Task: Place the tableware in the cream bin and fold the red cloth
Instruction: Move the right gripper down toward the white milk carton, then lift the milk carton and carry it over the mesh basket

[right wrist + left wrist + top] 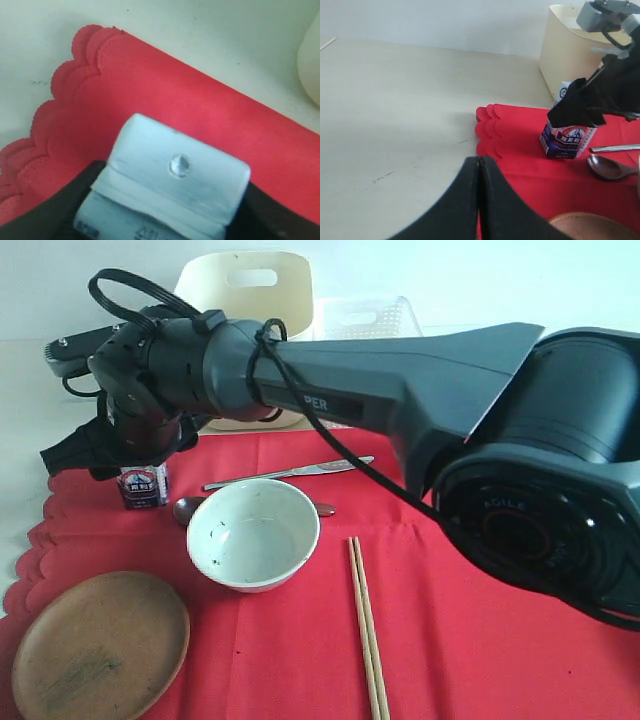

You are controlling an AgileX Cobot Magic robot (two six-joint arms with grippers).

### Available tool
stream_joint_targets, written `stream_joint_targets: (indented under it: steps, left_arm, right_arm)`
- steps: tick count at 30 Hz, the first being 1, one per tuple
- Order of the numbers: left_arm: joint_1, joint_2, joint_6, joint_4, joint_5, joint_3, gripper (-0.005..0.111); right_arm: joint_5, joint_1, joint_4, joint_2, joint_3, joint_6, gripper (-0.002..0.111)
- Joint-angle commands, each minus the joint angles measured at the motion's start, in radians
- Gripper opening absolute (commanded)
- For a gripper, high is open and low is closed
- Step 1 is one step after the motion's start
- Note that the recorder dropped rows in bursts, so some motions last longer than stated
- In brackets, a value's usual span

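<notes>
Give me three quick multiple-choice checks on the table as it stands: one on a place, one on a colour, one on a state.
1. Where do the chopsticks lie?
A. in the cream bin
B. on the red cloth, right of the bowl in the exterior view
C. inside the bowl

2. What colour is the plate?
A. brown
B. blue
C. white

3. How is the left gripper?
A. wide open
B. shut on the spoon
C. shut, with nothing in it

Answers:
1 B: the pair lies flat on the cloth beside the bowl.
2 A: its round face is wood-brown.
3 C: the left wrist view shows its fingers pressed together with nothing between them.
</notes>
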Motion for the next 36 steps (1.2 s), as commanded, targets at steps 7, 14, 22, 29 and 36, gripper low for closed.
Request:
stream_joint_targets:
  steps: [7,14,22,29,36]
  left_arm:
    - [0.002,-0.006,-0.002,0.0,-0.011,0.002,0.0]
    - [0.002,-0.006,-0.002,0.0,-0.011,0.002,0.0]
    - [0.002,-0.006,-0.002,0.0,-0.011,0.002,0.0]
    - [0.002,-0.006,-0.002,0.0,-0.011,0.002,0.0]
    - [0.002,-0.006,-0.002,0.0,-0.011,0.002,0.0]
  right_arm:
    - [-0.004,-0.001,-0.02,-0.101,-0.007,0.004,0.0]
    - [0.029,-0.001,-0.053,-0.174,-0.007,-0.014,0.0]
    - [0.122,-0.001,-0.123,-0.288,-0.007,-0.014,0.0]
    - [0.209,-0.007,-0.194,-0.38,-0.007,-0.014,0.0]
    - [0.304,-0.01,-0.213,-0.457,-0.007,-0.085,0.0]
